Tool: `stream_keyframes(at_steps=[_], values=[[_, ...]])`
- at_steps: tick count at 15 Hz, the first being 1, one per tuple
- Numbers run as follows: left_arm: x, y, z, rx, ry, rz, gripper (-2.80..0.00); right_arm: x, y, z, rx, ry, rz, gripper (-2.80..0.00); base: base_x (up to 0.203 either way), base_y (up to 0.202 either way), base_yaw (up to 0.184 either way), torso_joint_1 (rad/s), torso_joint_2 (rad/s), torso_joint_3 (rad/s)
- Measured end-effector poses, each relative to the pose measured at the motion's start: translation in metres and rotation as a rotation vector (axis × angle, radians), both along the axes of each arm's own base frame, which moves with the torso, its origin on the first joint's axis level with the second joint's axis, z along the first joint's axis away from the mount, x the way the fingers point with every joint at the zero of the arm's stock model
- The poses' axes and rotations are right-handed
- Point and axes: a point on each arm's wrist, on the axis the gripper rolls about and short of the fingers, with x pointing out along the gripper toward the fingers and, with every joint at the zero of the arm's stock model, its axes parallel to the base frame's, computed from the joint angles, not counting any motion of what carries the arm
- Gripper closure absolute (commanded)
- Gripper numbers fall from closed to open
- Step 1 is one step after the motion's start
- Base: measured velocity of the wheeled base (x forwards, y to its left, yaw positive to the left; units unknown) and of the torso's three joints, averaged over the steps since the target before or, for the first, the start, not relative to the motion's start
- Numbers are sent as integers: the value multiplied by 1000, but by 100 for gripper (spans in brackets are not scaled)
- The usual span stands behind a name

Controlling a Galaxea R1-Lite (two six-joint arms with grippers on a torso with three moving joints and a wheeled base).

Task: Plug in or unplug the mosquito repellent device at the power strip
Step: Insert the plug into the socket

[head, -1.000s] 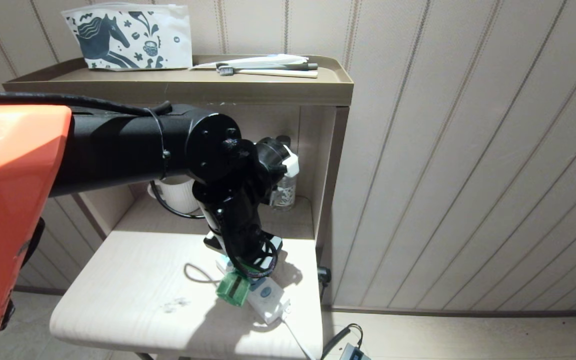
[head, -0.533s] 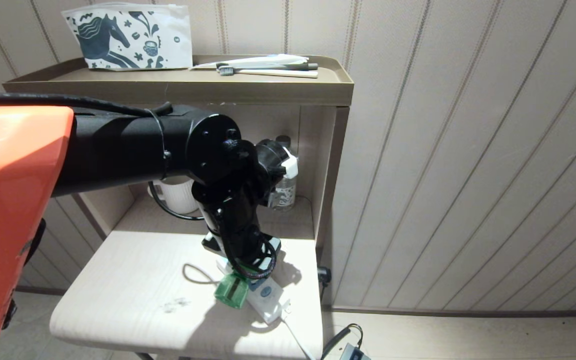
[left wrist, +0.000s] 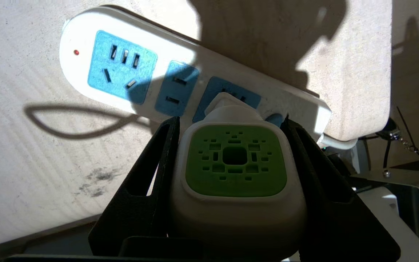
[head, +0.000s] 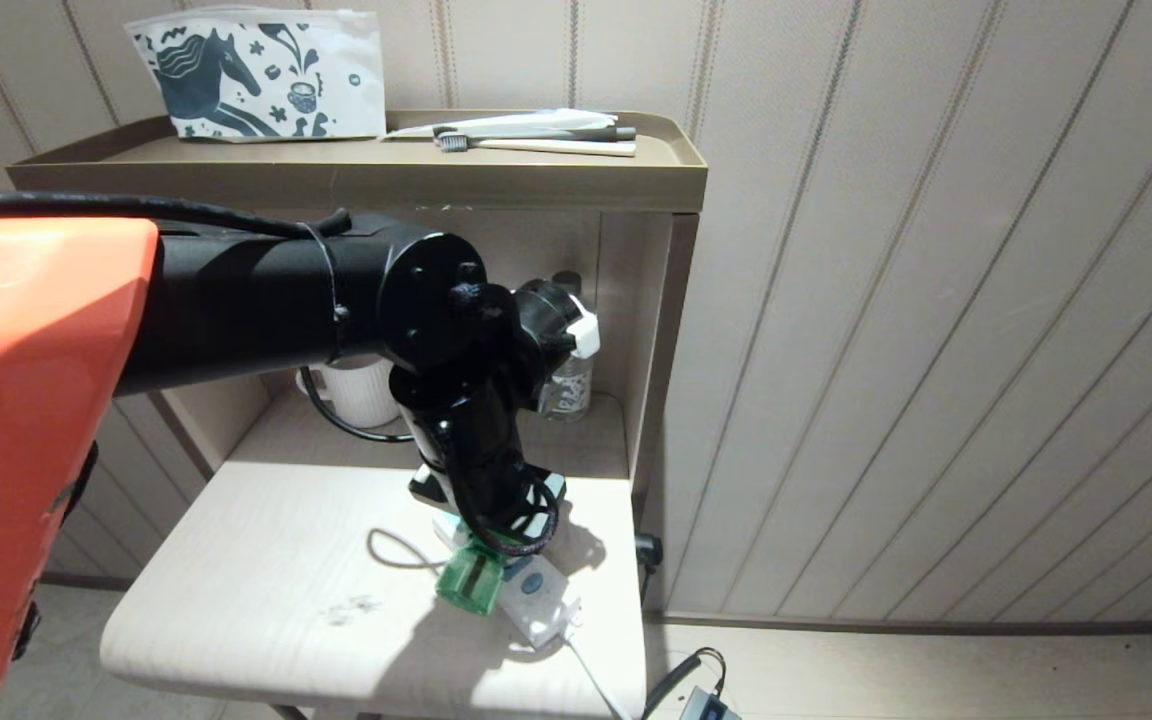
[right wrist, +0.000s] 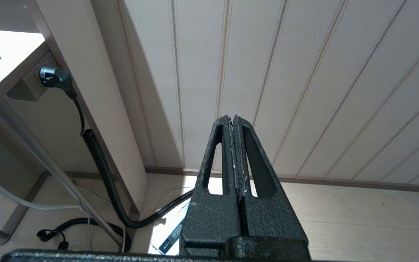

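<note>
The mosquito repellent device (left wrist: 235,160), a white cap with a green perforated centre on a translucent green bottle (head: 471,582), is held at the cap's sides by my left gripper (left wrist: 230,122), which is shut on it. The device's white plug end meets the third light-blue socket face of the white power strip (left wrist: 184,49), beside the round blue button. I cannot tell how deep the plug sits. The strip (head: 539,603) lies on the pale table (head: 236,580) near its right edge. My right gripper (right wrist: 232,118) is shut and empty, parked facing the striped wall.
A white cup (head: 361,392) and a clear bottle (head: 571,388) stand in the niche behind the arm. A printed pouch (head: 256,75) and a toothbrush (head: 536,142) lie on the upper shelf. A black plug (right wrist: 53,76) with a coiled cable hangs at the table's side.
</note>
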Motion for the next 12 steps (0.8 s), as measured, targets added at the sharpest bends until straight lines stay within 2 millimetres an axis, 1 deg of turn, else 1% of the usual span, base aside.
stream_keyframes(at_steps=[8,12], values=[[2,-1,-5,11,9,1,0,0,0,0,0,0,0,0,0,0,0,0,0,0],[4,-8,-10,4,-11,-9,0,0,0,0,0,0,1,0,0,0,0,0,0,0]])
